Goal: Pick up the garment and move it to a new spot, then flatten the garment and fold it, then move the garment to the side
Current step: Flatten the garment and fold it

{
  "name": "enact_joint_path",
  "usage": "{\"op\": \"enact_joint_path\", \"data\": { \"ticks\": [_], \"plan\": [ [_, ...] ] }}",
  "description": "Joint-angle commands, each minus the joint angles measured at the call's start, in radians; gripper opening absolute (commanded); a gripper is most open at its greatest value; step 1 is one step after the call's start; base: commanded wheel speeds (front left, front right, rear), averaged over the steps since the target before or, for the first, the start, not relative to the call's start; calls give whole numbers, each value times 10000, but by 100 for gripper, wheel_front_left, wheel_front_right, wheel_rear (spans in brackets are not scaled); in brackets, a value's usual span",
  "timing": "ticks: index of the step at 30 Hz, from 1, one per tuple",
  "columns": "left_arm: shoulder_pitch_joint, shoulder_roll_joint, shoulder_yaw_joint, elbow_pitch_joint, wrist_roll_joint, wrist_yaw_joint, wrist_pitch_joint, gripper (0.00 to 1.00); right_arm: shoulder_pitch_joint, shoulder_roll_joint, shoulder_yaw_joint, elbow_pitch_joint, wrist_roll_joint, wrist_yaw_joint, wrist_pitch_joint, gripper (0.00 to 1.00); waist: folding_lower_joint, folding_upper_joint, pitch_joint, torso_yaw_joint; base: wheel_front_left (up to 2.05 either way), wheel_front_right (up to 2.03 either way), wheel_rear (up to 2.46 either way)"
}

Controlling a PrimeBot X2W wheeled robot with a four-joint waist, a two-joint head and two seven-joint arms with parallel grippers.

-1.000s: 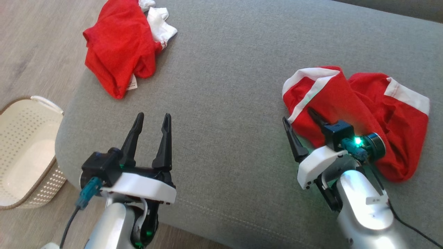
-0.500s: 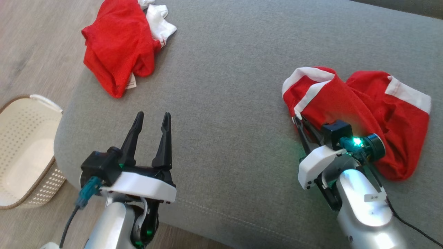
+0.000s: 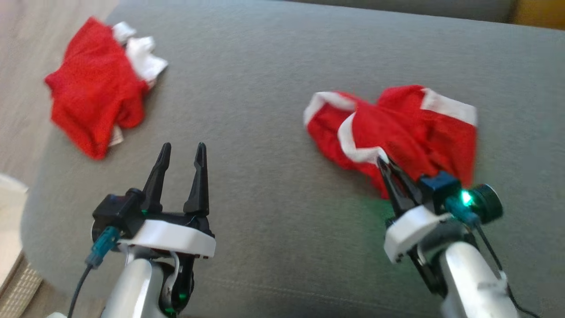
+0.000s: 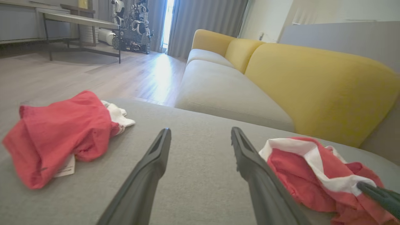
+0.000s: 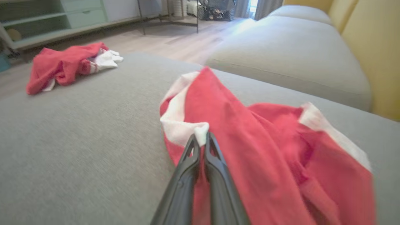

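your right gripper [image 5: 201, 138] is clenched on the garment [image 5: 265, 150], white hem [image 5: 179, 129] pinched at its fingertips; left gripper [image 3: 182, 149] released, fingers apart.

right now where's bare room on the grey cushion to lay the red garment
Widest bare patch: the middle of the grey fabric cushion, between the crumpled red and white garment at far left and the red white-banded garment pinched in the right gripper. Also bare: the near strip between it and the open left gripper. Crowded: the right side.
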Motion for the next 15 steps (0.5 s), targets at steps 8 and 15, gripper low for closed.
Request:
{"op": "enact_joint_path", "data": {
  "ticks": [8, 15],
  "plan": [
    [-160, 34, 282, -359, 144, -64, -51, 100, 1761, -748, -1525, -3366, -738, -6, 1693, 0, 0, 0, -726, -1826, 0, 0, 0],
    [-226, 34, 134, -284, 253, -140, -51, 100, 2356, -728, -2733, -3792, -775, -6, 1952, 0, 0, 0, -676, -2312, 0, 0, 0]
  ]
}}
